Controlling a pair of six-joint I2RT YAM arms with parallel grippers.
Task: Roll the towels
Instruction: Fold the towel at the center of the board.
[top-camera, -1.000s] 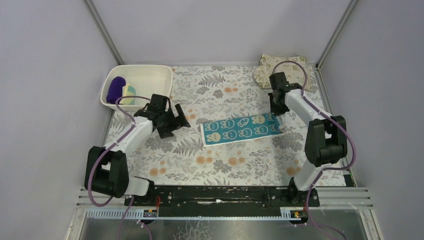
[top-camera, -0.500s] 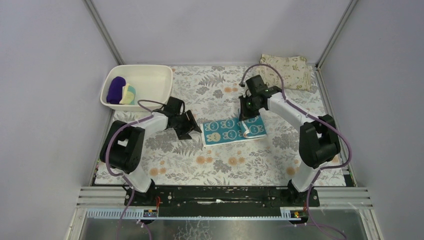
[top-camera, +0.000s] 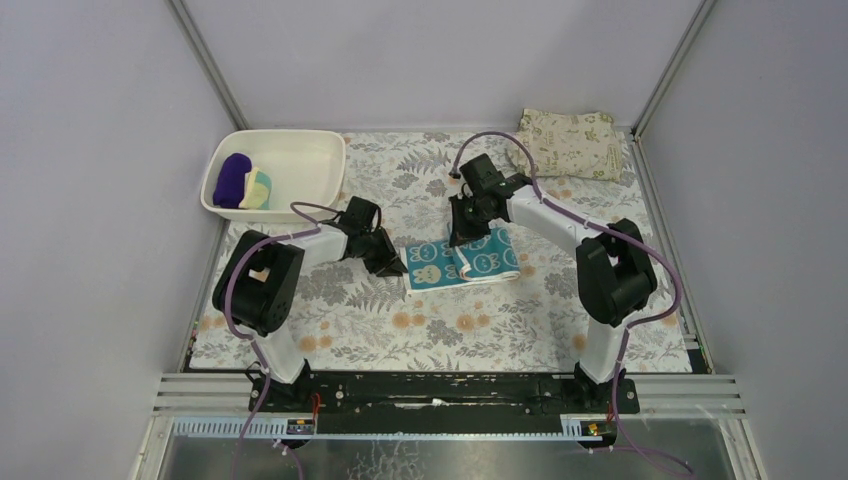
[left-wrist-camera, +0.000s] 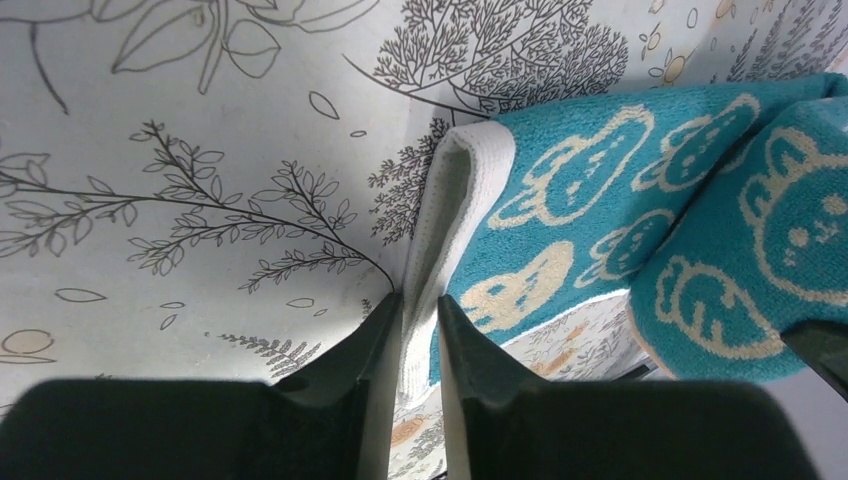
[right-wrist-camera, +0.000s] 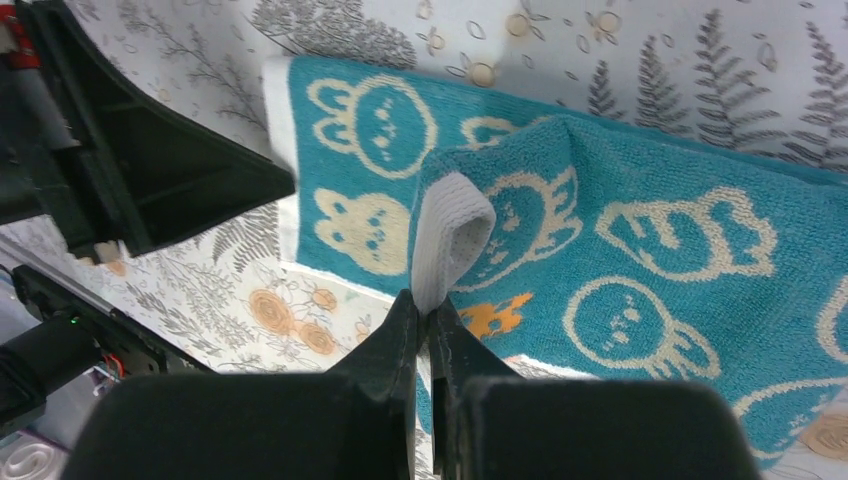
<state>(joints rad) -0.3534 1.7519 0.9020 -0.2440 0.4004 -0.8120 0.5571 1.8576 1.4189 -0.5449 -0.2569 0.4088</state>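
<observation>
Tabletop (top-camera: 440, 330) is covered in a grey leaf-and-flower print with orange blooms; white plastic tub (top-camera: 300, 165) sits at far left; beige leaf-printed folded cloth (top-camera: 575, 140) lies in far right corner.

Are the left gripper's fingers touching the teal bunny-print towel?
Touching. Left wrist view: both left fingers pinch the teal bunny-print towel's white edge.

Top view looks down from high behind the near edge over the whole bench (top-camera: 330, 330). Both wrist views sit close on the teal towel (left-wrist-camera: 620, 230), their shared patch, from opposite ends.
</observation>
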